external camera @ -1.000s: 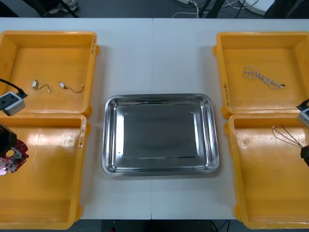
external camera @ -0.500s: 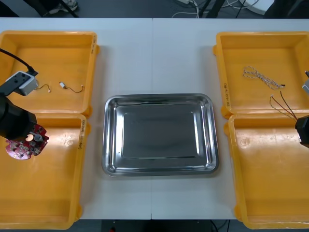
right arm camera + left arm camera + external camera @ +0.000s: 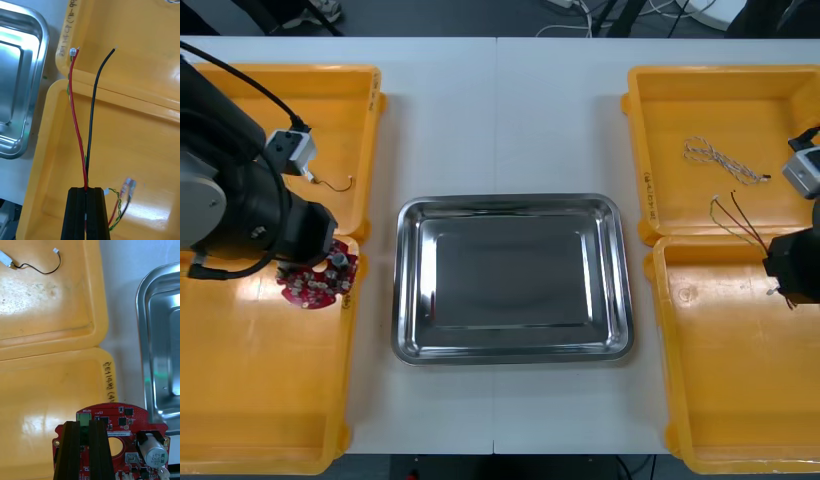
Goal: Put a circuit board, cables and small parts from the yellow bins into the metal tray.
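Both arms hang either side of the bare, shiny metal tray (image 3: 510, 203) at the middle of the light surface (image 3: 440, 120), each with a load. The left tool (image 3: 84, 424) is clamped narrow on the edge of a round red circuit board (image 3: 123, 419), gripping at a green connector. The board rides level, components up, over the inner corner of the near left yellow bin (image 3: 270, 400), just beside the tray, a hold that looks chosen for laying it down flat. The right tool (image 3: 86, 189), pinched almost shut around the middle of a red and black cable (image 3: 77, 123), hangs over the near right yellow bin (image 3: 740, 400). The cable's free ends reach across the wall of the far right yellow bin (image 3: 740, 100) and point toward the back of that bin. A twisted blue and white cable (image 3: 720, 160) waits in that far bin, and the held cable's other end hangs below the right tool. A small metal part (image 3: 6, 258) on a thin black lead sits in the far left yellow bin (image 3: 280, 110). Nothing lies in the tray yet, so the job appears barely begun
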### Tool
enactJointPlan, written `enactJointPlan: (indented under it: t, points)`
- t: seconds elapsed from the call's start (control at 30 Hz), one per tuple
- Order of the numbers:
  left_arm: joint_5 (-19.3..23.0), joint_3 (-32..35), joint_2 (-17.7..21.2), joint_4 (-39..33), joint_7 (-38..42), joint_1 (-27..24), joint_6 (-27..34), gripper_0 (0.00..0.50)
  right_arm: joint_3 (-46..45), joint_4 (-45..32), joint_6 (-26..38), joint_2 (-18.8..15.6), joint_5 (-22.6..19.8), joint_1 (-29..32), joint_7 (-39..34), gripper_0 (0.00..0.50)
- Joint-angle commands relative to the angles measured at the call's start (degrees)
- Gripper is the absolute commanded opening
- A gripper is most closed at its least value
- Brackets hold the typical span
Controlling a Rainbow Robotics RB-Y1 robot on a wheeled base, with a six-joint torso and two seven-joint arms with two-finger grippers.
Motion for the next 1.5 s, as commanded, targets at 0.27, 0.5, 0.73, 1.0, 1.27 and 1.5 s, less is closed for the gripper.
enactJointPlan:
  t: [0.27,0.5,0.73,1.0,1.27,1.5]
  points:
    - [-5.8,-11.37,-5.42,-1.79,7.99,-6.47,-1.79,0.0,11.74,-2.01,0.26,-3.34,2.09,-5.84,-0.78,0.0]
    - [-9.05,-17.26,-7.0,-1.0,12.73,-7.0,-5.92,0.0,18.07,-2.1,0.26,-3.34,5.25,-8.47,-1.31,0.0]
    - [-12.57,-23.15,-9.29,3.92,13.96,-9.02,-9.7,0.0,19.21,-2.01,0.26,-3.34,4.99,-9.0,-1.57,0.0]
    - [-15.38,-27.63,-11.4,7.7,14.58,-9.81,-12.52,0.0,19.21,-2.01,0.26,-3.25,4.46,-8.91,-1.75,0.0]
    - [-17.14,-31.24,-12.36,10.78,15.11,-9.99,-16.21,0.0,19.21,-2.01,0.26,-3.16,4.2,-8.91,-1.84,0.0]
    - [-18.1,-32.99,-13.24,12.97,15.19,-10.34,-18.23,0.0,19.3,-2.01,0.26,-2.11,4.46,-8.83,-2.37,0.0]
